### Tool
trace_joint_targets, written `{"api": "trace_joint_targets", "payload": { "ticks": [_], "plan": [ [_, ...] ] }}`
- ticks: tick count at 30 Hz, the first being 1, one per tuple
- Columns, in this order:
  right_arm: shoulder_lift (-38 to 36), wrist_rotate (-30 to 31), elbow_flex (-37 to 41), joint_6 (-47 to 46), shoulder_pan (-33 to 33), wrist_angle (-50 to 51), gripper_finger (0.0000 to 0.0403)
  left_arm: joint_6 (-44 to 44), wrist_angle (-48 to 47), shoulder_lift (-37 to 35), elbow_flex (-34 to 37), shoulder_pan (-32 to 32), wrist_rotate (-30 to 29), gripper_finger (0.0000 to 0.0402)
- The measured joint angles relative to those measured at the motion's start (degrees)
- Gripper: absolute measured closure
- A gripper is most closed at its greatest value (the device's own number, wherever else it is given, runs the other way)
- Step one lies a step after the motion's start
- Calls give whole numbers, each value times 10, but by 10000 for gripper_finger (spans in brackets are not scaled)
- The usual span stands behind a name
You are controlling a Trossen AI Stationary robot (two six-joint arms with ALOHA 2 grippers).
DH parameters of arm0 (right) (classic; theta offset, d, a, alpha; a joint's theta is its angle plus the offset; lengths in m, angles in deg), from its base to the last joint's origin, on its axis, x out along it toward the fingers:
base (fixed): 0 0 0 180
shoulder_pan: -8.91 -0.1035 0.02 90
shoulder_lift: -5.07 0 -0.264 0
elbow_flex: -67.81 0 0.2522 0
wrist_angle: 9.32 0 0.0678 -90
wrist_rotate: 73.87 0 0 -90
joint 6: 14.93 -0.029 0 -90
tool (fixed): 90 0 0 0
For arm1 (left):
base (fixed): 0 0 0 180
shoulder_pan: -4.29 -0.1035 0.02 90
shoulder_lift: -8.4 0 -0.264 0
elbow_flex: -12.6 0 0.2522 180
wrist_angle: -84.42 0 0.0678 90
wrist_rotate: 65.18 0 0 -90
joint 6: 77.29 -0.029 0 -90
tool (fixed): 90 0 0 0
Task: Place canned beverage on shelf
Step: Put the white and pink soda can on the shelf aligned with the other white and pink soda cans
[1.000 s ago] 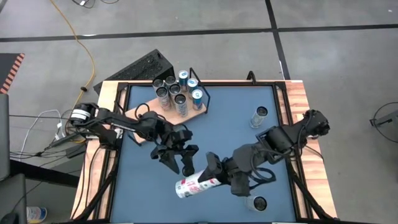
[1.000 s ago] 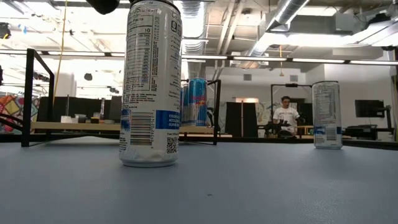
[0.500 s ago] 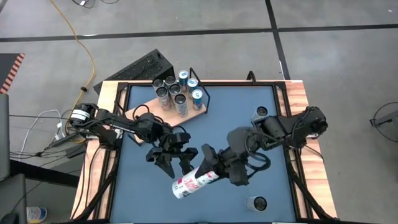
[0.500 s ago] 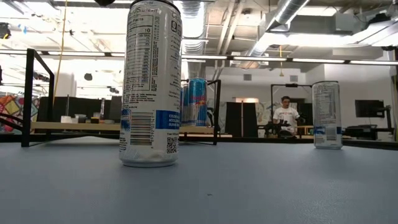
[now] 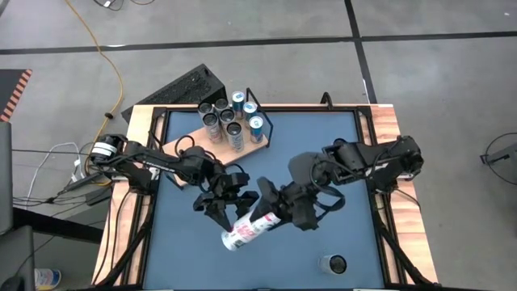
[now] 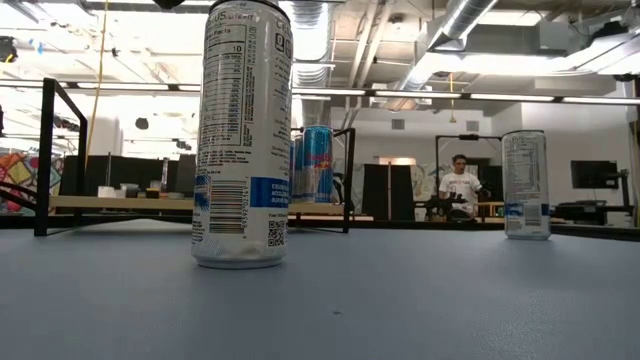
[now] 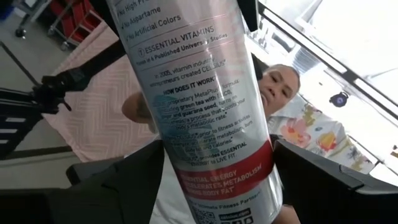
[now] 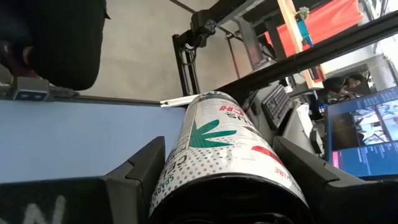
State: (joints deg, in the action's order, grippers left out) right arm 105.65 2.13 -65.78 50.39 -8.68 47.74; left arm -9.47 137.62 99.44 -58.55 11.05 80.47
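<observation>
Blue desk (image 5: 323,129) below me, and the big change of the last second was my right arm: it swung in across the middle and carried the can (image 5: 249,229) closer to my left pincer (image 5: 233,208), tipping it further as it came. My right pincer (image 5: 275,212) was clamped round the can's body, holding it clear of the desk and lying almost on its side. My left pincer had hardly moved; its fingers stood spread, one on each side of the can's free end, not yet squeezing. I read that as a hand-over being lined up, since the shelf (image 5: 190,144) lay on the far side of my left pincer, well apart from the can, with a cluster of cans (image 5: 230,120) already standing on it.

As for the can itself: tall, slim and white, with fine print, a red band and a green leaf mark near one end.
</observation>
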Motion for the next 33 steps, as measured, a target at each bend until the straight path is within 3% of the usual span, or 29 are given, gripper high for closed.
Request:
{"api": "trace_joint_targets", "payload": {
  "ticks": [12, 22, 33],
  "plan": [
    [0, -38, 20, -4, 27, -16, 166, 10, 2, 1, 1, 7, -14, 117],
    [0, -34, 30, -27, 26, -6, 166, -12, -51, 1, 1, 9, -22, 115],
    [1, 2, 30, -37, 36, 0, 166, -19, -44, 1, 0, 13, -60, 41]
  ]
}}
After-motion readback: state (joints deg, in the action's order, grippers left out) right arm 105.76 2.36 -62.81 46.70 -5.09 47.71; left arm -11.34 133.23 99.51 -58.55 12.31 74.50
